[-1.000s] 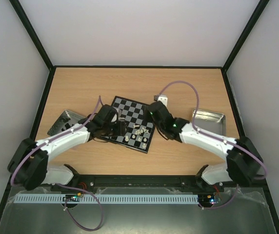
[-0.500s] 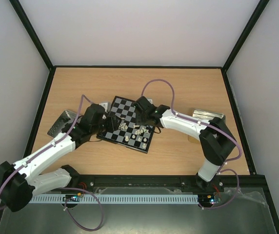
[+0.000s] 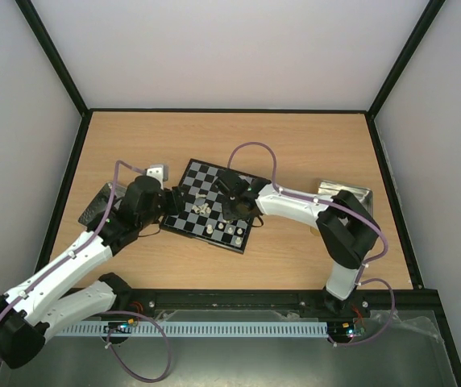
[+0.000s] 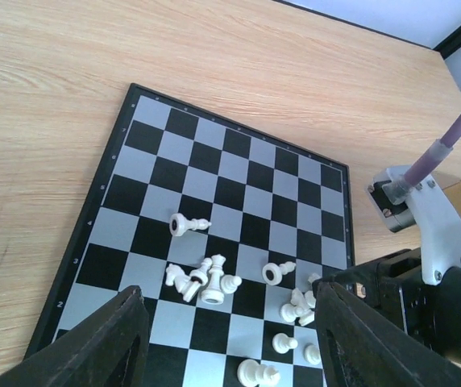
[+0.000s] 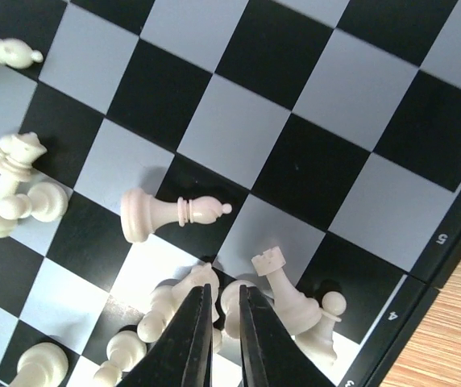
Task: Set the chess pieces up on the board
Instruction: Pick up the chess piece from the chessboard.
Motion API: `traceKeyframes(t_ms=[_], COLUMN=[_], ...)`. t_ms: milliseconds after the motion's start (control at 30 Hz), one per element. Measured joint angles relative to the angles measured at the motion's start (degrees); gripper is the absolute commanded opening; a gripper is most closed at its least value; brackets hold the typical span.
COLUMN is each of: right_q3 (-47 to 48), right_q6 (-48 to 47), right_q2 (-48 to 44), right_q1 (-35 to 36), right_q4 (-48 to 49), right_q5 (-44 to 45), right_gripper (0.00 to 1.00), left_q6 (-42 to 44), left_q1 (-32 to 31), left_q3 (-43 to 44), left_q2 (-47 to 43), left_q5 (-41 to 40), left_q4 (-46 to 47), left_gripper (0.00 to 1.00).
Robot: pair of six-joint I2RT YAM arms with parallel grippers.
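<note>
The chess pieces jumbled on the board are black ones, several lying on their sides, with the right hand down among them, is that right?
Not quite: the chess pieces are cream-white, not black, as the right wrist view plainly shows. The rest holds: they are jumbled on the board, several lying on their sides, with the right hand down among them.

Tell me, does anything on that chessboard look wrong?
Yes. Most white pieces lie toppled in a jumble near one edge of the board, not standing in rows; the board sits skewed on the table.
</note>
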Motion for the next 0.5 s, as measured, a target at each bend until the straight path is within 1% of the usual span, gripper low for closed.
traceKeyframes(t_ms=[167,500], right_q3=[0.0,-0.1], right_q6=[0.3,1.1], right_q2=[1.0,1.0], right_q1=[0.5,1.0], right_q4=[-0.6,-1.0], right_q5=[0.7,3.0], right_gripper=[0.16,0.18], left_q6=[0.3,0.6], left_q1=[0.0,0.0], left_q3=[-0.7,-1.1], left_q2=[-0.5,-0.7], left_q5=[-0.8,-0.8], left_q4=[-0.4,-0.2], left_gripper=[0.59,0.59])
